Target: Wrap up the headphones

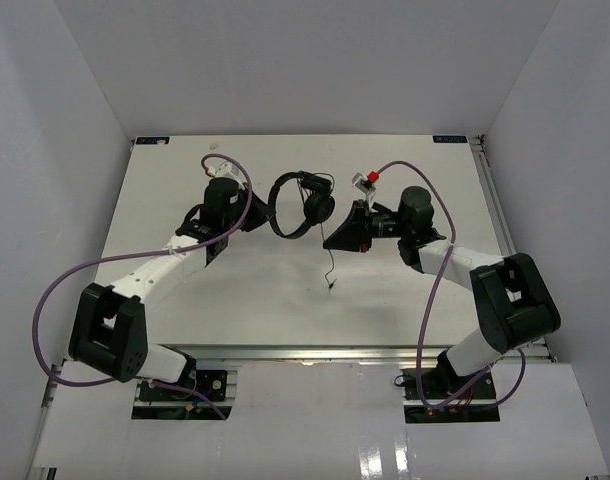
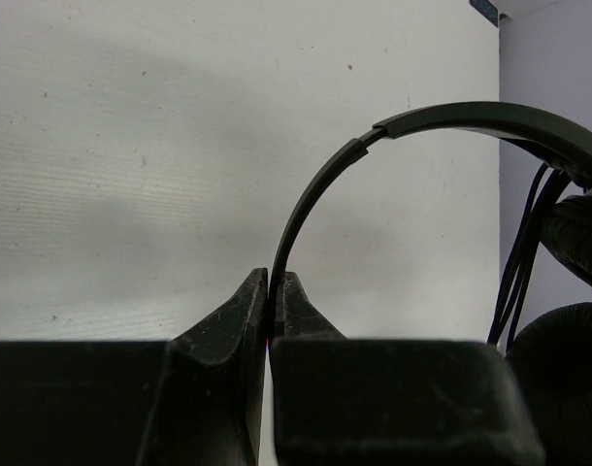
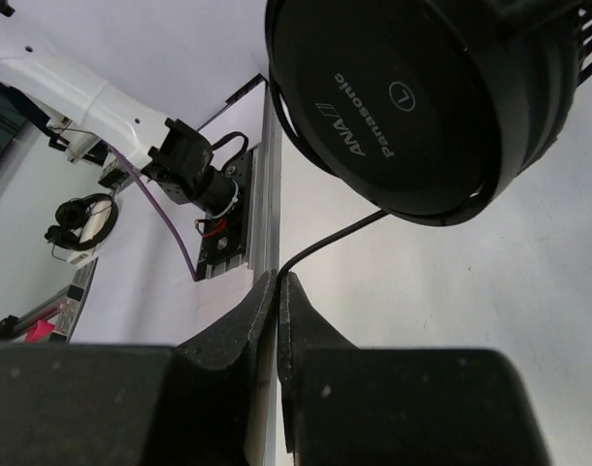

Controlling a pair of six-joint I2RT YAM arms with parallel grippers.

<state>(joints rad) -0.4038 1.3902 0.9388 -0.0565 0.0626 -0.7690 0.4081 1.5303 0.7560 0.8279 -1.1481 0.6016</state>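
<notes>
Two holds logged on headphones (image 1: 303, 205), held between both arms over middle of table (image 1: 265, 300), nearer far edge. Noted left gripper (image 1: 263, 216) closed tight on thin headband (image 2: 325, 184); right gripper (image 1: 335, 240) closed tight on cord (image 3: 327, 241) just below ear cup (image 3: 403, 107). From above: headband arc bulging toward left gripper, band-to-cups axis lying left to right across table, cord trailing toward near edge. Only from right wrist: "Panasonic" and "L" printed on ear cup. Only from left wrist: headband edge pinched between fingertips, cord strands beside cushions.
</notes>
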